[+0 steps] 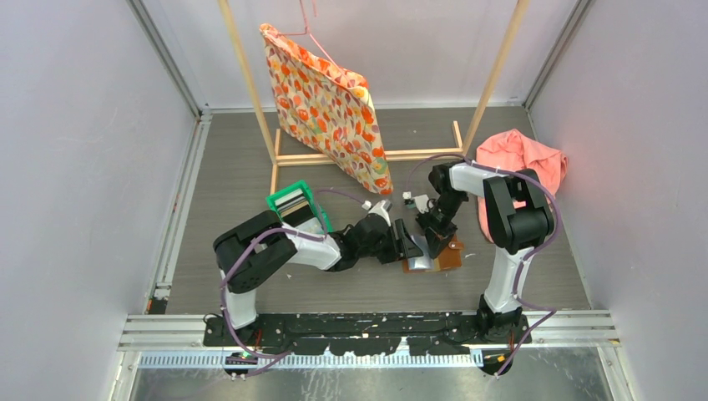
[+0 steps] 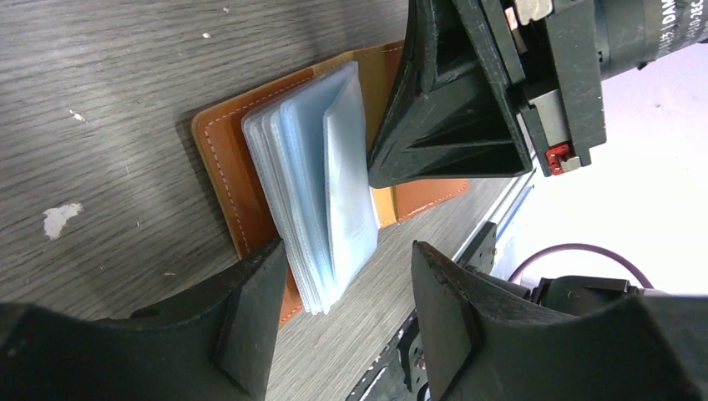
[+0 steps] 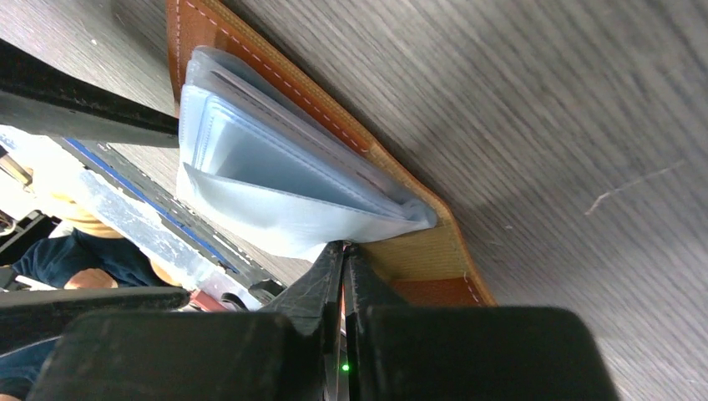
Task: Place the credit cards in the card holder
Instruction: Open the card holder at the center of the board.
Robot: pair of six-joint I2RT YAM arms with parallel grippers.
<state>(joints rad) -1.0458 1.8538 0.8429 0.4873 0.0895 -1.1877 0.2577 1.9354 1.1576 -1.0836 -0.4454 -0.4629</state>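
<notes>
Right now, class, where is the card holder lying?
In the top view, the card holder lies open on the table, just right of centre, between the left gripper and right gripper, right of the green bin.

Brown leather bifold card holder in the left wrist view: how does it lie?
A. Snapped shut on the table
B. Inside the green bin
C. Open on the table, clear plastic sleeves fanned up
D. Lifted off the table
C: the brown leather bifold card holder lies spread open on the grey wood-grain table, its clear plastic sleeves standing up between the open fingers of the left end effector.
</notes>
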